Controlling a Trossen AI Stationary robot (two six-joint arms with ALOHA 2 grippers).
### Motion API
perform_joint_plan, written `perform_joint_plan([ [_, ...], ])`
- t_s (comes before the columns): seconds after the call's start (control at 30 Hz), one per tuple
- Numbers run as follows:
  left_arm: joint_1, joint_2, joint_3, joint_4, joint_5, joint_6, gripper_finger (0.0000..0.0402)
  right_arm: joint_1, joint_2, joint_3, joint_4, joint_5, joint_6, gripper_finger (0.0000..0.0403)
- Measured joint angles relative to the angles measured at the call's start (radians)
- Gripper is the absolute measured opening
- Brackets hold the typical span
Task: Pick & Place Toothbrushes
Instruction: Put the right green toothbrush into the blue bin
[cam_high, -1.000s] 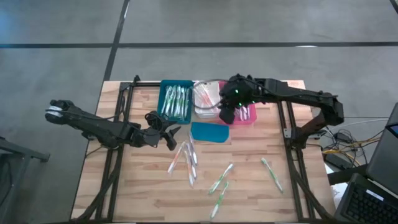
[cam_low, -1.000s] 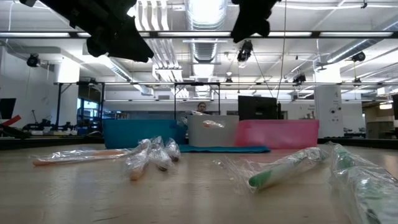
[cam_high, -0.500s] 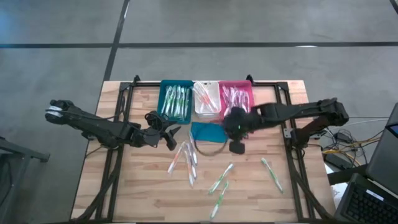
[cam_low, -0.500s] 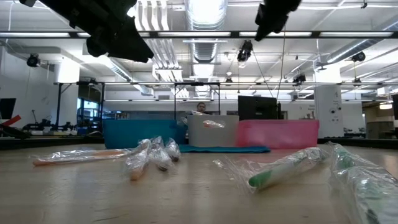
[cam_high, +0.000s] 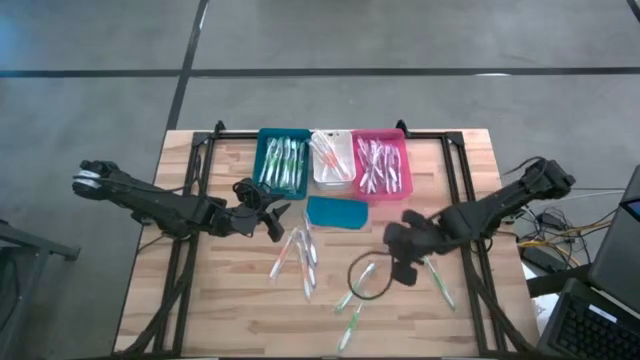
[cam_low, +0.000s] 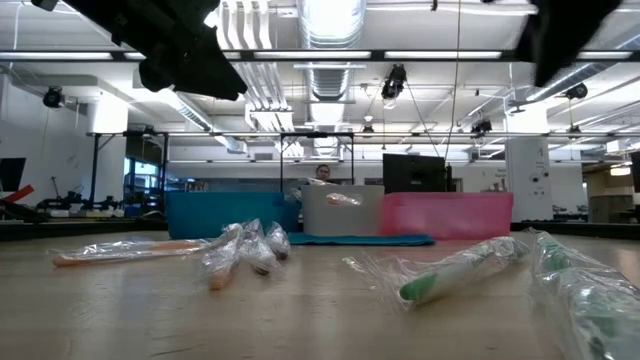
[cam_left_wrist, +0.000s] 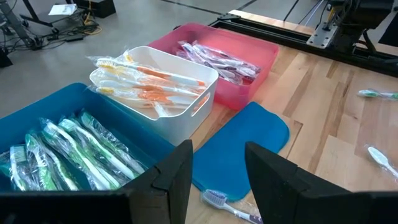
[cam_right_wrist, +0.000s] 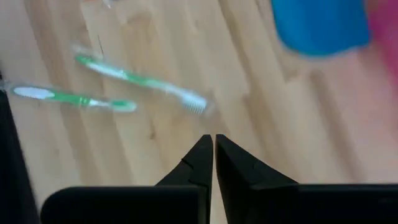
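Observation:
Several wrapped toothbrushes lie flat and loose on the wooden table: a cluster (cam_high: 298, 255), a green pair (cam_high: 355, 292) and one at the right (cam_high: 437, 280). More fill the teal bin (cam_high: 283, 162), the white bin (cam_high: 332, 158) and the pink bin (cam_high: 381, 165). My right gripper (cam_high: 402, 262) hovers shut and empty above the table, just right of the green pair (cam_right_wrist: 140, 84). My left gripper (cam_left_wrist: 217, 168) hangs open and empty left of the flat teal lid (cam_high: 336, 212), pointing toward the bins.
The three bins stand side by side at the table's far edge, with the teal lid lying flat right in front of them. Black frame rails (cam_high: 457, 190) run along both sides of the table. Bare wood shows at the near left (cam_high: 200, 310).
My right gripper has swung away from above the pink bin, toward the table's near edge and somewhat right, and has come lower. It now hangs beside the loose green toothbrushes. The toothbrushes on the table have not moved.

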Motion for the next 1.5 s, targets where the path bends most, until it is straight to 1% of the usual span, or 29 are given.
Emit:
perform_joint_plan([
  [0.13,0.000,0.000,0.000,0.002,0.000,0.000,0.0152,0.104,-0.026,-0.060,-0.006,-0.003,0.226,0.0012],
  [0.3,0.000,0.000,0.000,0.001,0.000,0.002,0.0152,0.223,-0.051,-0.103,-0.072,-0.005,0.535,0.0014],
  [0.47,0.001,0.000,0.000,0.001,0.000,0.007,0.0152,0.349,-0.047,-0.128,-0.159,-0.051,0.852,0.0013],
  [0.53,0.001,0.000,0.000,0.001,0.000,0.007,0.0152,0.391,-0.038,-0.139,-0.164,-0.056,0.949,0.0017],
  [0.6,0.001,0.000,0.000,0.001,0.000,0.008,0.0152,0.420,-0.023,-0.146,-0.164,-0.057,1.009,0.0024],
  [0.77,0.001,0.000,0.000,0.000,0.000,0.008,0.0152,0.451,0.008,-0.164,-0.154,-0.082,1.060,0.0060],
  [1.0,0.001,0.000,-0.017,0.000,0.000,0.008,0.0152,0.451,0.071,-0.185,-0.146,-0.089,1.036,0.0130],
  [1.1,0.001,0.000,-0.031,0.006,0.000,0.006,0.0152,0.451,0.103,-0.191,-0.151,-0.118,1.031,0.0151],
  [1.3,0.001,0.000,-0.034,0.010,0.000,-0.002,0.0152,0.451,0.137,-0.216,-0.149,-0.132,1.027,0.0168],
  [1.4,0.001,0.000,-0.034,0.009,0.005,-0.010,0.0152,0.451,0.136,-0.249,-0.140,-0.143,1.040,0.0168],
  [1.5,0.000,0.000,-0.034,0.007,0.009,-0.012,0.0152,0.451,0.130,-0.287,-0.114,-0.176,1.054,0.0161],
])
